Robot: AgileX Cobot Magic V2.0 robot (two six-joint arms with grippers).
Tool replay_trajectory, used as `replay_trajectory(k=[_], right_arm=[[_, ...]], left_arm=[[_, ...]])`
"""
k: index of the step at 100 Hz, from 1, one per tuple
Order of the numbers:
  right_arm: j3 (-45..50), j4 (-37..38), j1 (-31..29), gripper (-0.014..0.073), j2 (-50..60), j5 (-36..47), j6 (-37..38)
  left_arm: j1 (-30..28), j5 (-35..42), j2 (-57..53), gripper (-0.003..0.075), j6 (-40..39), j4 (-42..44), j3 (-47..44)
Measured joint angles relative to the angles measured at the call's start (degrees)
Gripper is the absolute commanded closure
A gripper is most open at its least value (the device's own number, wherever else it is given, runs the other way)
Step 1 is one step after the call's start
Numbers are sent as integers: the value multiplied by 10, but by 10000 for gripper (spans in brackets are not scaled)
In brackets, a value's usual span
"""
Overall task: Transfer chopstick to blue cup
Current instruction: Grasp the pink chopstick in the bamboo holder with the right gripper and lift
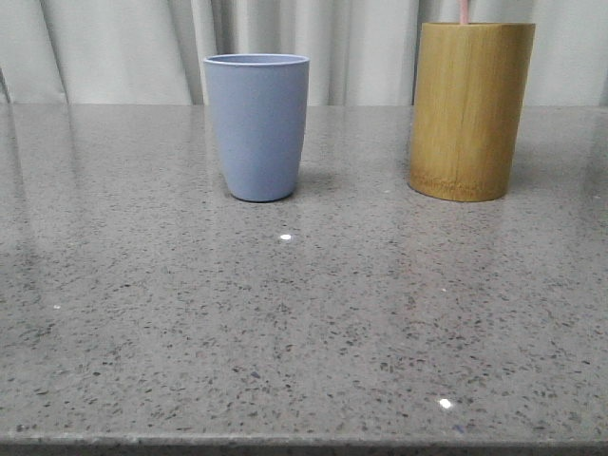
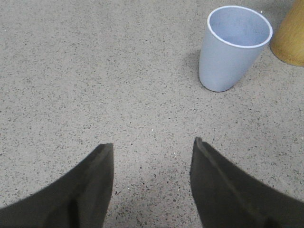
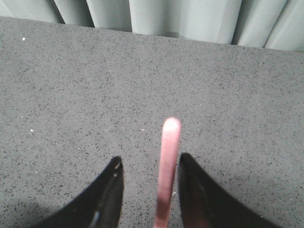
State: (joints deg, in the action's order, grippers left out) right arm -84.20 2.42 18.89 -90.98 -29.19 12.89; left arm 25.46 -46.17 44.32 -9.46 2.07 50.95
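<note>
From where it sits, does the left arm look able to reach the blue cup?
Probably yes: the left claw is open and only bare countertop lies between it and the upright blue cup.

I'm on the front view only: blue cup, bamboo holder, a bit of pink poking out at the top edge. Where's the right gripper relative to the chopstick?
Observer: In the right wrist view the chopstick stands between the fingers of the right gripper. The jaws are apart, with a gap on one side of the stick.
Operator: Is the blue cup empty?
Observer: Yes. The left wrist view looks into the blue cup, and nothing lies inside.
Operator: And the left gripper?
Observer: The left gripper is open over bare table, well apart from the cup.
</note>
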Motion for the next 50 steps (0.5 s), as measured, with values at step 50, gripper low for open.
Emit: replay_trajectory(k=[50], right_arm=[[-1,4,0,659,-3,1,0]], left_arm=[[0,0,0,354,0,0,0]])
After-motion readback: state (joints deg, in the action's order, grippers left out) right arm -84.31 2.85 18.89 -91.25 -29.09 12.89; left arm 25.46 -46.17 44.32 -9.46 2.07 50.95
